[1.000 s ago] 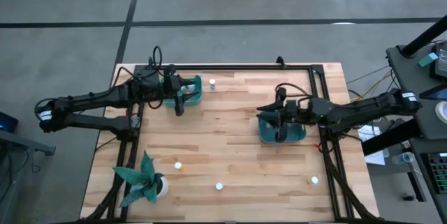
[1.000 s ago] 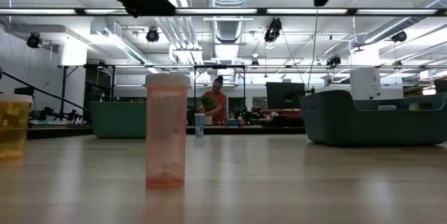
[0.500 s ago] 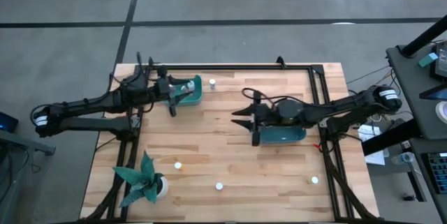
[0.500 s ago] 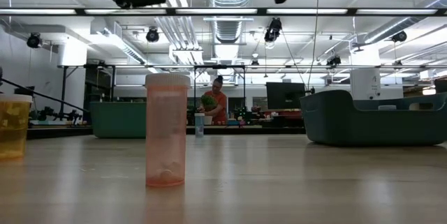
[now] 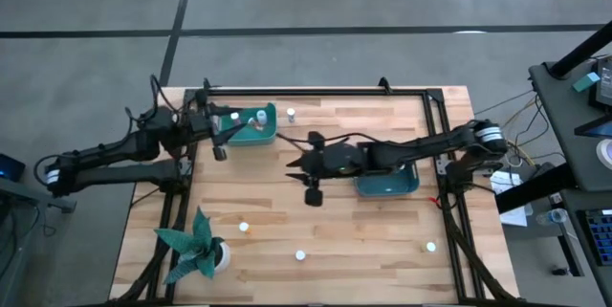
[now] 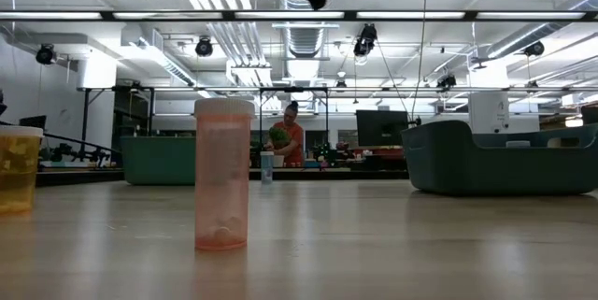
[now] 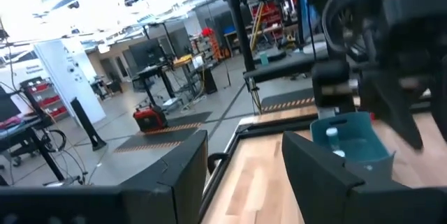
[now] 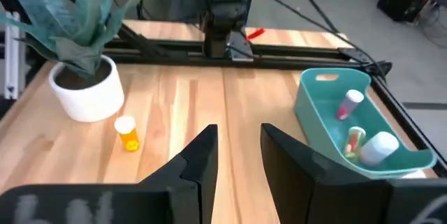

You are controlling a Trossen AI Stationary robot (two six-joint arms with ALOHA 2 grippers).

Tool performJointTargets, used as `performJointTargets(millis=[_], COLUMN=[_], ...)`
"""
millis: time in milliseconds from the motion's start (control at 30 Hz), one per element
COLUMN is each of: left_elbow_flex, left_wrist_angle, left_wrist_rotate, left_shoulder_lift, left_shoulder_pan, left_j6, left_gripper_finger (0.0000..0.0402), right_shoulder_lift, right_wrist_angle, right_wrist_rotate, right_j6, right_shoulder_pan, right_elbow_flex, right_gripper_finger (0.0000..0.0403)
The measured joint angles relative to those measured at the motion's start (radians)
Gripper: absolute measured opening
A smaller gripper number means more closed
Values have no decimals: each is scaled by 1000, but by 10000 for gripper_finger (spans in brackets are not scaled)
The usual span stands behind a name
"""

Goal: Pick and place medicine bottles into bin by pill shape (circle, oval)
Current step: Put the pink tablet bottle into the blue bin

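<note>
One camera looks straight down on my whole table (image 5: 316, 211) and both arms. Another sits at table-top level, close behind an orange bottle (image 6: 222, 174), facing the room. My wrist cameras look forward past my fingers; each catches a teal bin (image 8: 353, 130), also seen from above.

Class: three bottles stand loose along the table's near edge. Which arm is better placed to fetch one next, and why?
Right. Its gripper reaches over mid-table, jaws partly open, nearer the bottle. The left gripper sits beside the far tray.
</note>
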Motion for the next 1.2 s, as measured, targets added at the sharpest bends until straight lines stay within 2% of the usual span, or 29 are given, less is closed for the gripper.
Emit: performJointTargets(millis=[267,433,533,767,967,1200], left_elbow_flex=[-11,-16,-16,-16,-16,-16], left_wrist_angle=[-12,-13,-18,-17,-26,-27], left_wrist_rotate=[4,5,5,5,5,5], left_shoulder_lift=[-55,-82,-83,-79,-75,-76], left_shoulder_pan=[0,0,0,0,0,0], left_j6=[-38,-48,-49,-49,-51,-72], left_gripper_finger=[169,169,169,169,169,169], right_shoulder_lift=[179,267,318,458,566,641], right_wrist_angle=[-72,-53,-60,-129,-475,-887], right_wrist_rotate=[-15,-86,-92,-168,-196,-216], right_j6=[-2,11,33,42,60,184], right_shoulder_pan=[0,0,6,39,75,132], right_elbow_flex=[176,236,283,452,678,932], right_gripper_finger=[100,100,100,100,100,100])
